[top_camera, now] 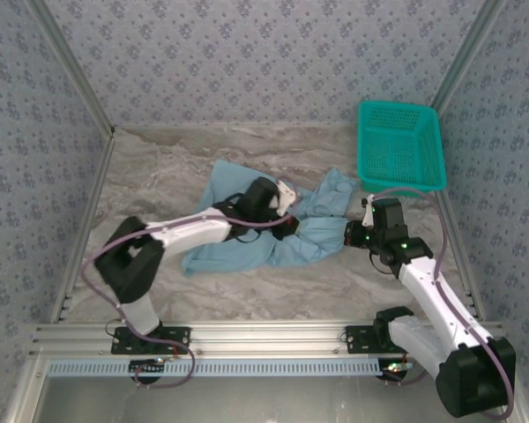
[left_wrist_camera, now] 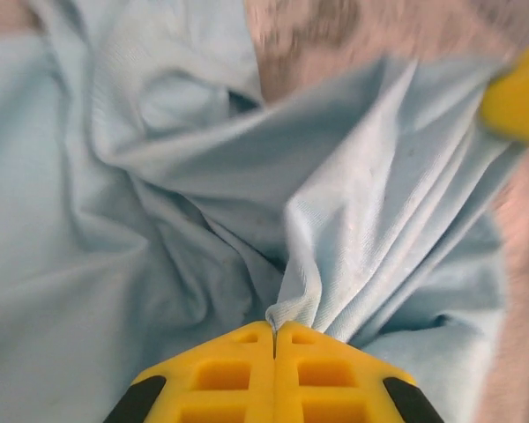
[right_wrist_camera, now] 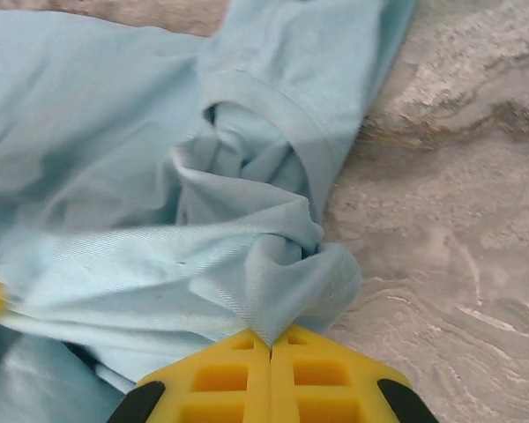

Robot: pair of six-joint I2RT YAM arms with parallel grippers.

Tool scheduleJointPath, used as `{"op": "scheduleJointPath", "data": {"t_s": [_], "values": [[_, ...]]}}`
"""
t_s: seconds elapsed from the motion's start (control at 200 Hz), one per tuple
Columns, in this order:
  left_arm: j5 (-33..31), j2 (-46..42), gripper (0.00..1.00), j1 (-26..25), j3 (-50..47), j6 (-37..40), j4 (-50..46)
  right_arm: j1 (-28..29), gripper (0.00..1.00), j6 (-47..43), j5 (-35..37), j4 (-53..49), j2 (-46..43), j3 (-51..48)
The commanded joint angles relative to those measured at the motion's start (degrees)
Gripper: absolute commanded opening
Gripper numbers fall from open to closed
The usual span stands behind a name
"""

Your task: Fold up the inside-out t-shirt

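Since the left gripper (left_wrist_camera: pixel 274 333) is clamped on only a thin ridge of the inside-out t-shirt (top_camera: pixel 234 251), crumpled mid-table, we judge a hard pull could strip it free. Bare table (top_camera: pixel 159 185) lies open to its left. The right gripper (right_wrist_camera: pixel 271 339) is clamped on a bunched fold, likely several layers, risking a twisted spread. The teal basket (top_camera: pixel 397 145) crowds its far side.
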Motion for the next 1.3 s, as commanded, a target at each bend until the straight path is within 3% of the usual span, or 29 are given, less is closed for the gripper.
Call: {"op": "scheduleJointPath", "data": {"t_s": [0.0,0.11,0.27,0.33,0.38,0.445,0.54,0.615,0.744,0.864,0.944,1.084,1.294], "values": [[7.59,-7.13,0.0,3.69,-5.44,-10.6,9.68,-0.28,0.0,-3.53,-3.26,-0.82,-2.4,1.02],[9.37,-12.17,0.0,6.6,-10.98,-15.26,13.99,-0.02,0.0,-2.14,-4.23,-0.3,-3.23,-0.94],[14.51,-14.29,0.0,7.36,-13.86,-13.05,13.25,1.54,0.0,-0.56,-8.72,2.39,-3.23,-4.46],[16.57,-13.82,0.0,7.47,-14.26,-12.53,12.83,2.87,0.07,-0.56,-9.55,3.76,-3.23,-4.4],[17.81,-13.49,0.0,7.43,-14.43,-12.09,12.59,4.21,0.2,-0.62,-8.12,4.05,-3.19,-3.62],[17.68,-13.15,0.0,7.47,-14.15,-11.22,10.84,6.93,0.34,-2.1,-3.65,2.3,-2.95,-1.68],[17.61,-12.4,0.0,7.81,-13.2,-10.87,8.96,13.64,0.43,-5.63,5.47,-0.53,-2.97,0.72],[17.77,-12.11,0.0,7.94,-12.77,-10.81,8.53,19.21,0.45,-8.16,10.72,-0.45,-2.92,1.06],[17.47,-11.65,0.0,8.02,-11.76,-11.29,7.56,27.83,0.43,-11.24,12.31,3.89,-2.7,-0.33],[17.11,-11.3,0.0,8.11,-10.48,-11.49,6.03,35.93,0.3,-12.54,16.59,7.25,-2.25,-2.17],[16.92,-11.37,0.0,8.05,-9.99,-11.58,5.55,40.36,0.29,-12.52,19.54,7.7,-0.54,-2.8],[17.11,-11.27,0.0,8.12,-9.46,-11.84,5.44,43.24,0.36,-10.64,26.96,6.75,5.74,-2.46],[17.46,-11.6,0.0,8.1,-9.53,-11.96,5.56,42.48,0.46,-9.69,28.01,10.3,10.79,-2.98]]}}
